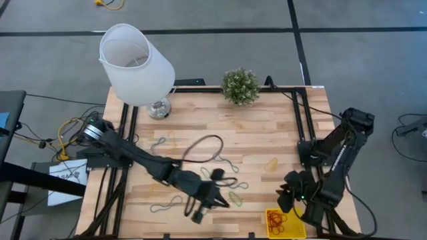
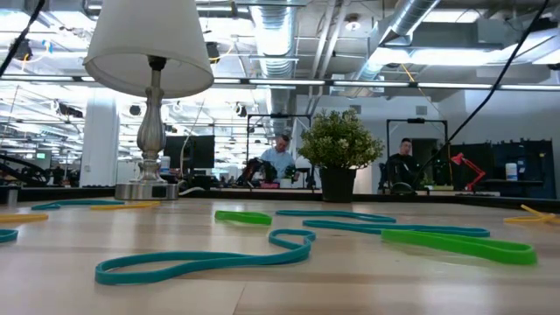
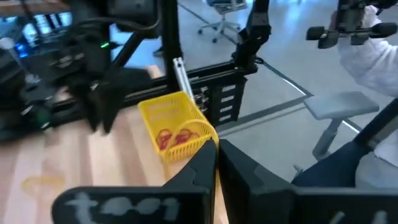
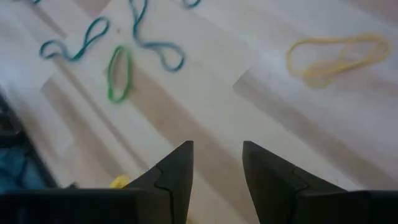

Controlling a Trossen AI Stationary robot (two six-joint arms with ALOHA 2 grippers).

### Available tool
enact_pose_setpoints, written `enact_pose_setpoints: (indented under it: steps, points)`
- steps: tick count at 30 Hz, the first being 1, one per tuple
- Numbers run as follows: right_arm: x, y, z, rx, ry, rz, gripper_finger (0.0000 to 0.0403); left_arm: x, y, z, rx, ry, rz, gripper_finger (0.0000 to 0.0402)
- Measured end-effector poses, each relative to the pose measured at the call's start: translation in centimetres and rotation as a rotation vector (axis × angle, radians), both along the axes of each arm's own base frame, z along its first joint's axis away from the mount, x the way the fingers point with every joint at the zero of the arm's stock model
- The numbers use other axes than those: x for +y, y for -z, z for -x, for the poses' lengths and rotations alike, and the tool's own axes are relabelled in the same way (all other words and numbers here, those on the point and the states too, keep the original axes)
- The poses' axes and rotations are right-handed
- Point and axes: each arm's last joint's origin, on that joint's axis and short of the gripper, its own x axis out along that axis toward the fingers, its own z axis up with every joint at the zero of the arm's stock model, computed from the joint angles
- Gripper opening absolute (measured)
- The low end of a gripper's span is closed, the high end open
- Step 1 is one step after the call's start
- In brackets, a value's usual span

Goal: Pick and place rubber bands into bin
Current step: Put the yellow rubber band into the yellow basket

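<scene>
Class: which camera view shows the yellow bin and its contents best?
The left wrist view: the bin shows whole, red bands inside. The high view shows it small at the table's edge. The low and right wrist views miss it.

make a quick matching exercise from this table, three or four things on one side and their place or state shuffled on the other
Things:
1. bin
2. lamp
3. potted plant
4. left gripper

Places or states:
A. shut, near the table's front edge
B. holds red rubber bands, front right corner
C. back edge, middle
D. back left corner

Pairs: 1-B, 2-D, 3-C, 4-A
</scene>
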Motion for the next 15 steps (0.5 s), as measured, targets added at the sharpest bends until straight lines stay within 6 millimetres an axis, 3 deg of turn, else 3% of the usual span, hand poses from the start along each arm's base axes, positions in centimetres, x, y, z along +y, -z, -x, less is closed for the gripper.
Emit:
enact_pose_setpoints:
  steps: [9,15]
  points:
    - [-2.0,0.0,-2.0,0.057,0.025,0.106,0.0131,-1.9,3.2,-8.9,-0.035,0.199,0.010,0.0000]
    - [-3.3,0.0,-2.4,0.104,0.076,0.171,0.0131,-2.6,5.8,-13.7,-0.068,0.278,0.007,0.0000]
